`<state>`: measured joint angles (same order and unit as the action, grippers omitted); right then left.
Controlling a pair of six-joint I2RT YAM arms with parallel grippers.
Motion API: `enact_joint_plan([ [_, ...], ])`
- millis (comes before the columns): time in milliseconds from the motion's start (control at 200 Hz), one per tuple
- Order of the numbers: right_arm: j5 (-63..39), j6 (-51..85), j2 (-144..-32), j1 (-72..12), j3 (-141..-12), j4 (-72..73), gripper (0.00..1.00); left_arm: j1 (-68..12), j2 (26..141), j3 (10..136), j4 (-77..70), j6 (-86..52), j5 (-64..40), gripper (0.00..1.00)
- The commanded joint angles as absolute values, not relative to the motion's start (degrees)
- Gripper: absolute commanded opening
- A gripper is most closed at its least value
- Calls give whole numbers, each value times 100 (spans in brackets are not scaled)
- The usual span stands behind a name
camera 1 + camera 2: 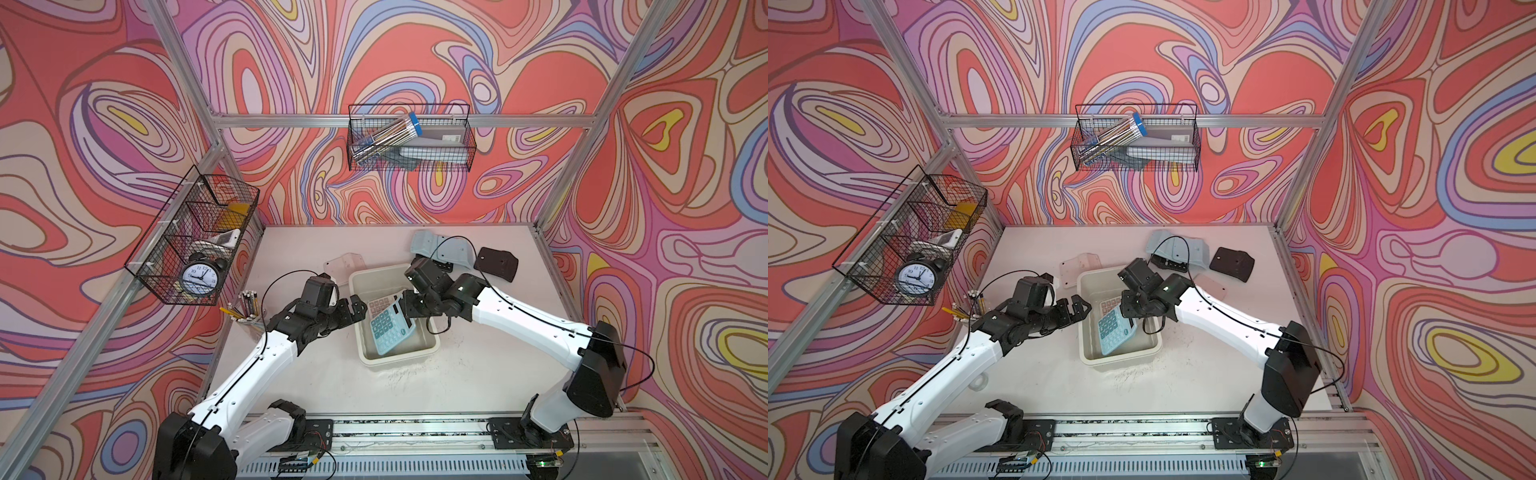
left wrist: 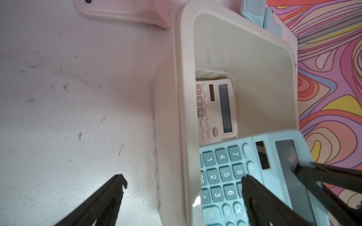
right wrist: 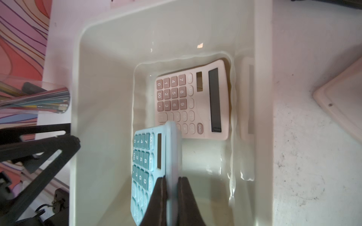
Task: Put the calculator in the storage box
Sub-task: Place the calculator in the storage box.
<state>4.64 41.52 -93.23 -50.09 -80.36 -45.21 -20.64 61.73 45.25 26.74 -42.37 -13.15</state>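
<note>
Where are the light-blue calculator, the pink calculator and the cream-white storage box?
Light-blue plastic calculator (image 1: 388, 331), in a top view: its keypad.
Pink plastic calculator (image 3: 193, 99), right wrist view: its middle.
Cream-white plastic storage box (image 3: 263, 97), right wrist view: its flared rim.

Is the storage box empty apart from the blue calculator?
No: the right wrist view shows a pink calculator lying flat on the floor of the storage box, next to the blue calculator.
</note>
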Motion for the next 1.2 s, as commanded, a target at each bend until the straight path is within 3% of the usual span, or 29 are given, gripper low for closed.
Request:
enact_joint_plan([
  [0,1161,4610,-9465,-5244,-8317,-5026,0,-2038,6225,4440,2518,-4166,-1415,99],
  [335,1543,5133,-10292,-5652,-8449,-5537,0,-1986,6380,4276,2314,-4192,-1496,99],
  [636,1495,5326,-10318,-5698,-8117,-5456,0,-1986,6390,4277,2242,-4192,-1553,99],
  [701,1528,5316,-10319,-5698,-8121,-5509,15,-1982,6390,4280,2221,-4192,-1584,99],
  [816,1593,5269,-10301,-5696,-8129,-5520,23,-1986,6390,4297,2200,-4192,-1642,99],
  [946,1697,5120,-10305,-5684,-8301,-5652,44,-1984,6382,4358,2242,-4169,-1635,99],
  [1197,1358,4344,-10184,-5397,-8727,-5598,53,-1969,6442,4554,2388,-4097,-1580,99],
])
